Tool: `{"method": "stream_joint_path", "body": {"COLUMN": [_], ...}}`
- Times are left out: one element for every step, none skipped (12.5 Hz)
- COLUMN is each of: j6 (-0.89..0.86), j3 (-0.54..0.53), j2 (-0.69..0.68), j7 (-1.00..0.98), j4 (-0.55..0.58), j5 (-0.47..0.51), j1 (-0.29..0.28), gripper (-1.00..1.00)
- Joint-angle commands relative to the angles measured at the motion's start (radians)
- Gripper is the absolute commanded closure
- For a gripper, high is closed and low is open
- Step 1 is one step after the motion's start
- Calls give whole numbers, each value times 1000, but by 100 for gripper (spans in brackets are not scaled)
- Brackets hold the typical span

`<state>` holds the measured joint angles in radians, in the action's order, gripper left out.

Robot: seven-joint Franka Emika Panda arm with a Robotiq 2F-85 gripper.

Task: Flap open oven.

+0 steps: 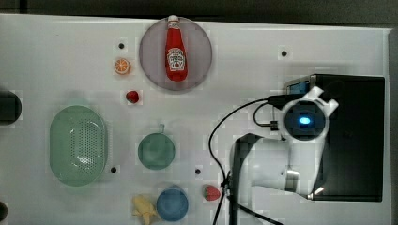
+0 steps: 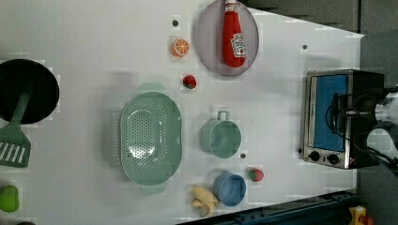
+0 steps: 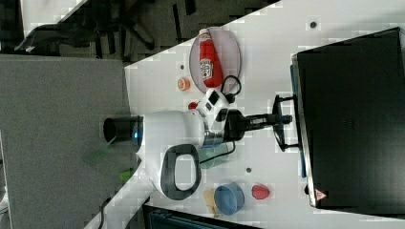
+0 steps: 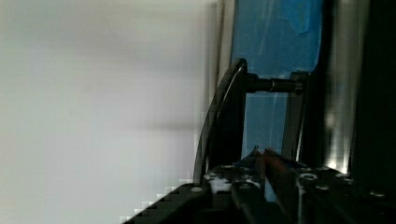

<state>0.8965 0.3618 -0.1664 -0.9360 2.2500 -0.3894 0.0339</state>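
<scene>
The oven (image 1: 354, 140) stands at the top view's right, a black-topped box with a silver frame. Its blue-tinted door (image 2: 328, 112) looks flush against the frame, with the knobs (image 2: 324, 157) beside it. A dark bar handle (image 3: 278, 136) stands off the door on two posts. My gripper (image 3: 282, 119) reaches down in front of the door and is shut on that handle near its middle. In the wrist view the handle (image 4: 229, 116) runs down between my fingers (image 4: 275, 170), with the blue door (image 4: 275, 37) right behind. From above, my white wrist (image 1: 305, 121) covers the grip.
A ketchup bottle (image 1: 176, 47) lies on a grey plate (image 1: 150, 51). Toy fruit, a green colander (image 1: 78, 144), a green cup (image 1: 156, 151) and a blue cup (image 1: 172, 204) are spread over the white table. My black cable (image 1: 220, 126) loops in front of the oven.
</scene>
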Motion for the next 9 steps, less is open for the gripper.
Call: {"method": "stream_joint_path", "body": {"j6": [-22,-36,-52,-66,-76,-80,-80,-80,-80], "j3": [-62,-80,-94,-107,-116,-124,-132,-141,-150], "j2": [-8,-12,-19,-27,-38,-50,-69,-89,-108], "j7": [260,333,396,446,494,536,573,586,591], "j4": [36,42,45,45,46,47,47,47,46], "j5": [-85,-138,-196,-251,-298,-325,-328,-328,-328], "j1": [-66,-73,-80,-87,-94,-98,-102,-105,-110], "gripper": [65,65,65,65,65,65,65,65,65]}}
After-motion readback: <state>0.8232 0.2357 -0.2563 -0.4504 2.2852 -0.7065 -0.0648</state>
